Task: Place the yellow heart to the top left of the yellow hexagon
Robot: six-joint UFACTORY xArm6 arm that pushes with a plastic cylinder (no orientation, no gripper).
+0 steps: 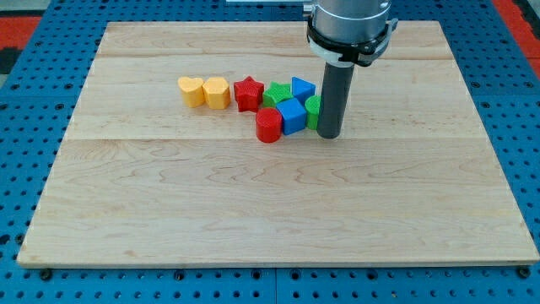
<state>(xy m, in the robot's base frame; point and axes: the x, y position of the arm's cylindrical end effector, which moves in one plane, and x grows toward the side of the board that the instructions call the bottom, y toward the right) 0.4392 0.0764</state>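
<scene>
In the camera view you had no jaws, only my tip (329,136), pressed against a green block (313,111) at the cluster's right. The yellow heart (192,91) touched the yellow hexagon (217,92) on its left, well apart from my tip. Pushing leftward through the cluster would likely have shunted both yellow blocks together.

Robotics lab: wooden board (278,211) on blue perforated bench (34,34), robot arm (350,25).

We end in a straight dark grey rod (331,97), round and smooth, matte along its whole length down to our tip (329,136). Above it sits a pale ring-shaped collar, then a black band with small lugs at its sides. Higher still comes a wide silvery-grey cylindrical housing (350,17), cut off by the view's top.
</scene>
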